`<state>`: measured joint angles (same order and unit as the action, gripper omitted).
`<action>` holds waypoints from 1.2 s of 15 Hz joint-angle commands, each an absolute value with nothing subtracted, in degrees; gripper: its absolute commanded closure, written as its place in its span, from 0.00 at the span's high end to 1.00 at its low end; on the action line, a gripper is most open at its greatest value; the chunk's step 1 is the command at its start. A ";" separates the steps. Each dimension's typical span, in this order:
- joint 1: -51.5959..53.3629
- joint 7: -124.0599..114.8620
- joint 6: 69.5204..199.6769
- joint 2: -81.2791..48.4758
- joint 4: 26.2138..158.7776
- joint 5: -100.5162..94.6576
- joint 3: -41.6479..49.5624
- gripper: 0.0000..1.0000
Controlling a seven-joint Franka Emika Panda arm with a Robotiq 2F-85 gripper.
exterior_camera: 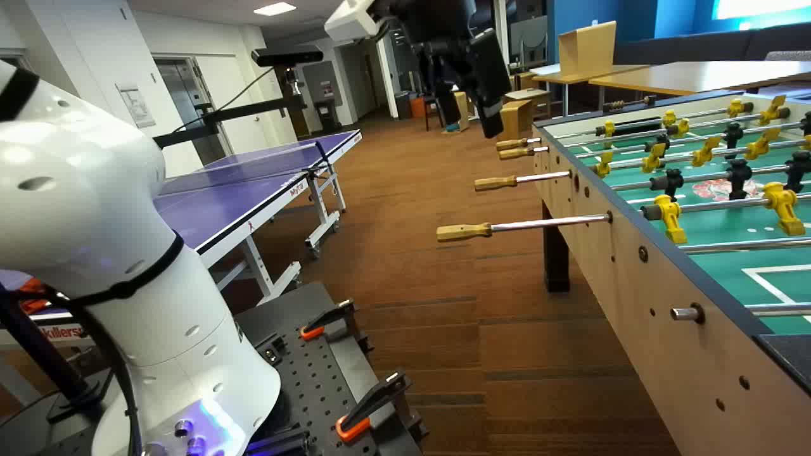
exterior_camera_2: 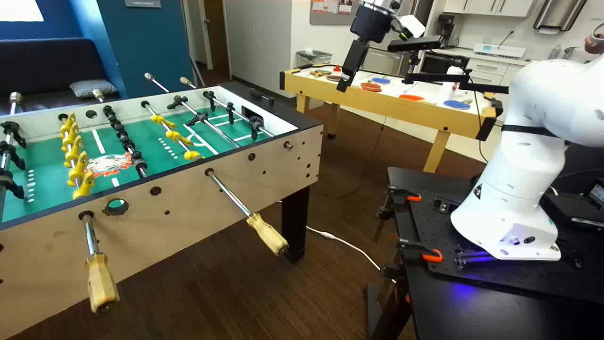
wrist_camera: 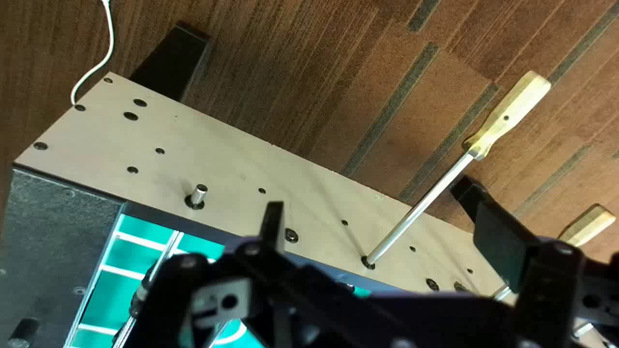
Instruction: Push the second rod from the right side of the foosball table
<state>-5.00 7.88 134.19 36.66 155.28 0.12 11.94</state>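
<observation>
Gripper: black two-finger gripper (wrist_camera: 376,212), entering the wrist view from six o'clock; jaws spread wide.
Game table: long foosball table (exterior_camera: 671,278), light wooden sides, dark rim, green playfield (exterior_camera: 719,225); at three o'clock in an exterior view.
Rod stub: short silvery metal stub (wrist_camera: 199,193), jutting from the wooden side between eight and nine o'clock in the wrist view.
Handled rod: long silvery metal rod (wrist_camera: 420,209) with faceted tan wooden handle (wrist_camera: 510,113); slants outward, toward one to two o'clock in the wrist view, well apart from the gripper.
Player figures: yellow player figures (exterior_camera: 782,206) and black player figures (exterior_camera: 738,179), on metal rods over the playfield.
Robot arm: glossy white arm (exterior_camera_2: 524,179) on a black bench (exterior_camera_2: 472,302), between three and four o'clock in an exterior view.
Ping-pong table: purple-topped, white-legged ping-pong table (exterior_camera: 228,202), between nine and ten o'clock in an exterior view.
</observation>
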 commanded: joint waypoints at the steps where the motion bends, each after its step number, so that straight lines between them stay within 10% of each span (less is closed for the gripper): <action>1: -5.63 8.27 133.99 36.60 155.15 0.66 11.32 1.00; 18: 4.86 -10.45 155.20 19.37 153.21 17.17 -0.95 1.00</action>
<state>2.23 -5.91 148.57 28.26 156.30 13.24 1.59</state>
